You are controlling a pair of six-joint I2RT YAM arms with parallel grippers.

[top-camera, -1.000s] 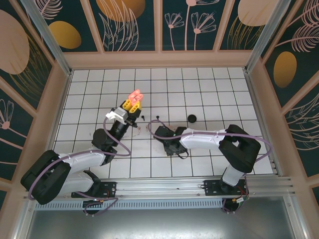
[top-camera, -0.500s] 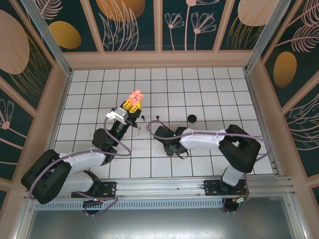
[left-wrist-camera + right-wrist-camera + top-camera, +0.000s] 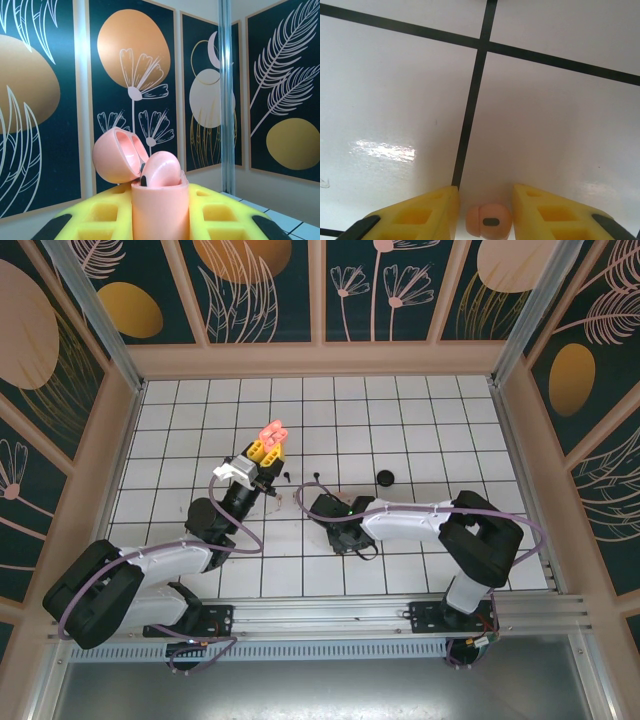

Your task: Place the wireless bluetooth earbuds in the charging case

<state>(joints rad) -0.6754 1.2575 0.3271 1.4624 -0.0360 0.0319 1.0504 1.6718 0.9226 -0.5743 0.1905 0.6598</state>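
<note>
As the left claw (image 3: 265, 453) grips it, the charging case (image 3: 160, 210) stands upright.

Coral earbud (image 3: 489, 220) cut off at six o'clock, stem unseen; whether the fingers of the right gripper (image 3: 485, 192) touch it cannot be told; base of the coral case (image 3: 160, 210) cropped likewise; dark specks (image 3: 286, 477) at its five o'clock too small to name.

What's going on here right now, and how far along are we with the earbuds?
The left gripper holds the pink case with its lid open and a seated earbud inside. The right gripper is down at the table, its fingers open on either side of a loose earbud that is not yet gripped. It looks set to pick that one up next.
</note>
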